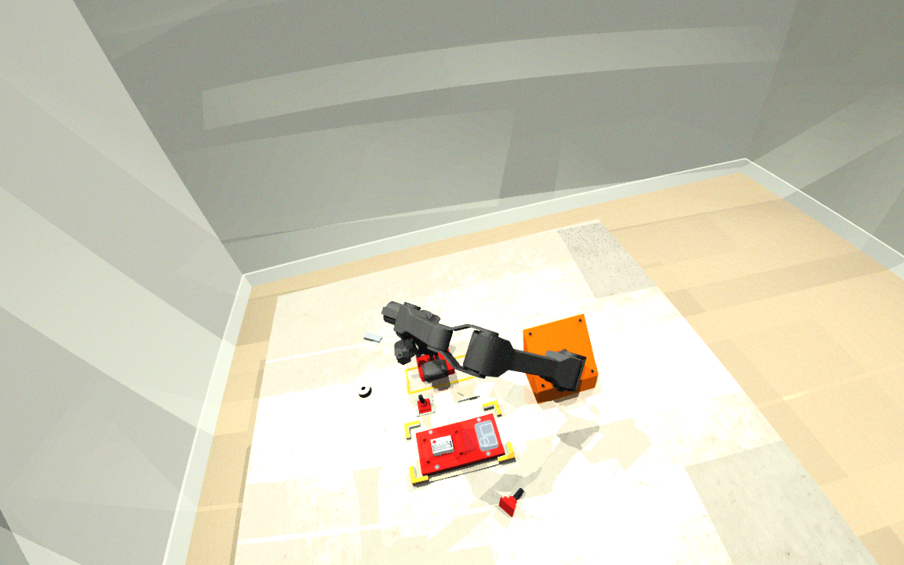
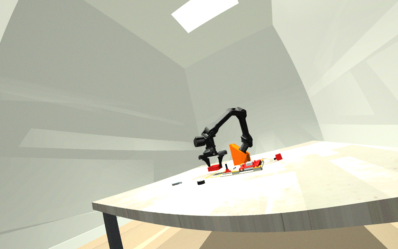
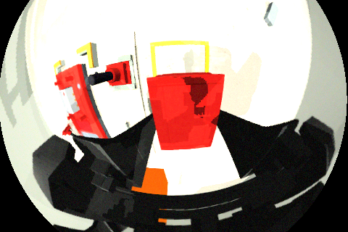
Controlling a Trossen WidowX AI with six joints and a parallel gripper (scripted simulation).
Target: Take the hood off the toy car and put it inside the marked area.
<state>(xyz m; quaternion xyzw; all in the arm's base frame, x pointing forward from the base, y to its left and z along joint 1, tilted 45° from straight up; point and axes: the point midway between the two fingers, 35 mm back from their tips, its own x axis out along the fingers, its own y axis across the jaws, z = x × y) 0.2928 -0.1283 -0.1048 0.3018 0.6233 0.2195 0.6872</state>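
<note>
Pale table point(image 1: 329, 450) point(image 2: 287, 198), red hood point(image 1: 421, 366) point(image 2: 214, 168) point(image 3: 185, 112) raised level, facing unclear

Lettering: none legible.
White block point(image 1: 442, 444) on the red car point(image 1: 467, 450): small dark marks, too small to read. Grey panel point(image 1: 486, 435) on same car: pale line figure, meaning unclear.

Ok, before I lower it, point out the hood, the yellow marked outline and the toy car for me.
Hood point(image 1: 423, 369) point(image 2: 214, 168) point(image 3: 185, 123): top, exterior, wrist; red body.
Yellow marked outline point(image 1: 408, 381) point(image 3: 179, 43): top, wrist; border line.
Toy car point(image 1: 468, 443) point(image 3: 87, 117): top, wrist; red body.
</note>
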